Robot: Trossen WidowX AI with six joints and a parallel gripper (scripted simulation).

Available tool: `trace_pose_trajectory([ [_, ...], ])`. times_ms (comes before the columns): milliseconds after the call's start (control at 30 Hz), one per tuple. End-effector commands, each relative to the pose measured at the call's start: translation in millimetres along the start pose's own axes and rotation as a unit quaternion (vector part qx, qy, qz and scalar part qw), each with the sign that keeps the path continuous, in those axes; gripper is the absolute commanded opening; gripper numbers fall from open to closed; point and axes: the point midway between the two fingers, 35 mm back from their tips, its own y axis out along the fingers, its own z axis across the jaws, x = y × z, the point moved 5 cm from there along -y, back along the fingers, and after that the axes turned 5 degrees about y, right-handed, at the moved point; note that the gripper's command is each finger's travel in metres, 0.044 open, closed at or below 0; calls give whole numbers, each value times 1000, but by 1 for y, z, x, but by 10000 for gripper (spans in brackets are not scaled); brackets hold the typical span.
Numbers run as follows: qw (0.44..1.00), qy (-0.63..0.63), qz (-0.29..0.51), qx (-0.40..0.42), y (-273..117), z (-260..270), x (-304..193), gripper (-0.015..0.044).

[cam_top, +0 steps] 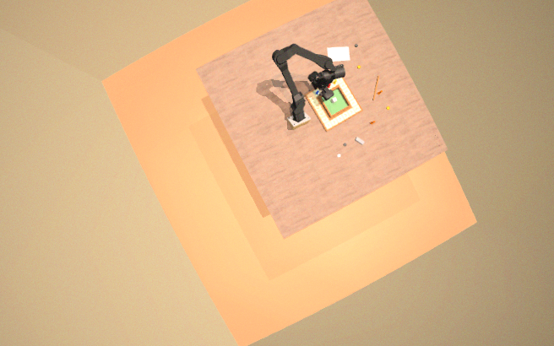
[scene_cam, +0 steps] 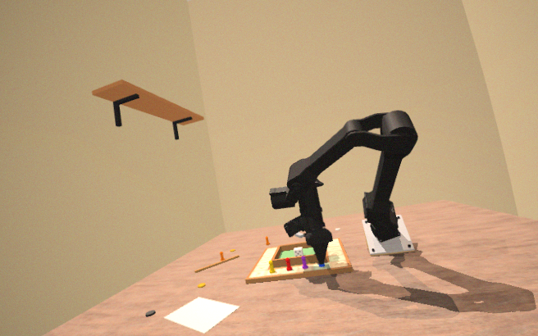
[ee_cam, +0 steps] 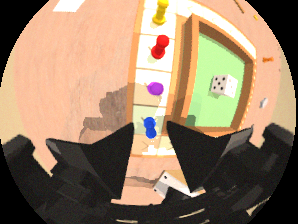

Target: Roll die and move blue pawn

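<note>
Wooden tabletop (cam_top: pixel 313 171) (scene_cam: pixel 492 233) (ee_cam: pixel 60 65); pincer (cam_top: pixel 318 90) (scene_cam: pixel 321 263) (ee_cam: pixel 150 124) open around blue pawn (cam_top: pixel 317 92) (scene_cam: pixel 321 265) (ee_cam: pixel 150 128); tray (cam_top: pixel 341 112) (scene_cam: pixel 300 261) (ee_cam: pixel 186 75) rim just beside; purple pawn (scene_cam: pixel 304 262) (ee_cam: pixel 155 88) near.

The arm (cam_top: pixel 289 79) (scene_cam: pixel 330 156) is matte black throughout, with slim links between thick rounded joints and a drum-like elbow. Blocky black housings cluster near its wrist. The claw (scene_cam: pixel 320 262) (ee_cam: pixel 150 124) has black, tapering, wedge-shaped fingers. Underneath sits a pale, four-sided base plate (cam_top: pixel 306 121) (scene_cam: pixel 404 246) (ee_cam: pixel 162 180) with dark round screw spots near its corners.
</note>
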Motion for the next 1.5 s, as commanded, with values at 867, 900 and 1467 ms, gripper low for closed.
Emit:
trace_pose_trajectory([
  [867,1000,-5,-22,-16,-40,0,4,0],
  [900,1000,-5,-24,-18,-46,0,4,0],
  [1467,997,-14,-53,-45,-121,11,-9,0],
])
